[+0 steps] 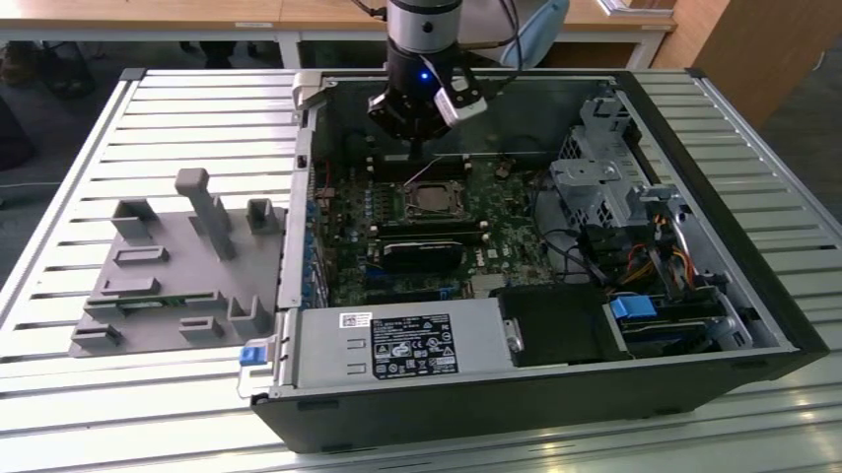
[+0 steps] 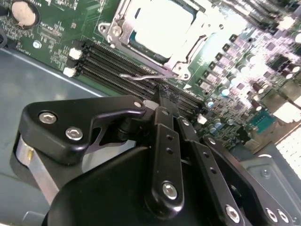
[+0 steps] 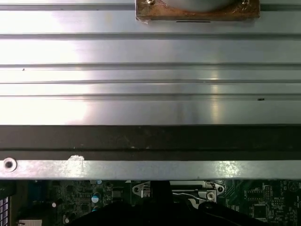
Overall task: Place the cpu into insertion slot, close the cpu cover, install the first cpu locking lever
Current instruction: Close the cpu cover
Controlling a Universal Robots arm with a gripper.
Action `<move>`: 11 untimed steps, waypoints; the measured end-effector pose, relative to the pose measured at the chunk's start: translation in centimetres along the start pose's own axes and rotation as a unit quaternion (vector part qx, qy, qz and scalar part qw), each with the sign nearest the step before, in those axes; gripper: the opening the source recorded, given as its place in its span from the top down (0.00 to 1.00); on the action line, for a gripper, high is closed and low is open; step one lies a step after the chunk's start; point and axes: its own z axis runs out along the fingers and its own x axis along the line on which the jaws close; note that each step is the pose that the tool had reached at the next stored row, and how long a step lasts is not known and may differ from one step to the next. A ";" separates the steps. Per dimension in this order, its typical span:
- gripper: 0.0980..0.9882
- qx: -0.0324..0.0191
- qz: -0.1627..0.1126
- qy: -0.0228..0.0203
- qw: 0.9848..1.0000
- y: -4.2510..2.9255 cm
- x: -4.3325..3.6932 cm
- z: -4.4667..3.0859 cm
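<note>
Gripper: black two-finger gripper, fingers pinched narrow.
Cpu: pale silver square chip just beyond the fingertips, under thin silver metal frame cover.

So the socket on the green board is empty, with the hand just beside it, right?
Not empty: the second wrist view shows the chip already seated in the socket. The hand is indeed just beside it.

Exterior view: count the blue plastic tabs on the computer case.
2. One blue tab is at the near corner of the case, exterior view's left; the second blue tab is inside, toward the exterior view's right. More may be hidden.
</note>
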 end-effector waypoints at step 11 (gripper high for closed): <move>0.99 -0.011 0.000 -0.002 1.000 -0.32 -0.18 0.87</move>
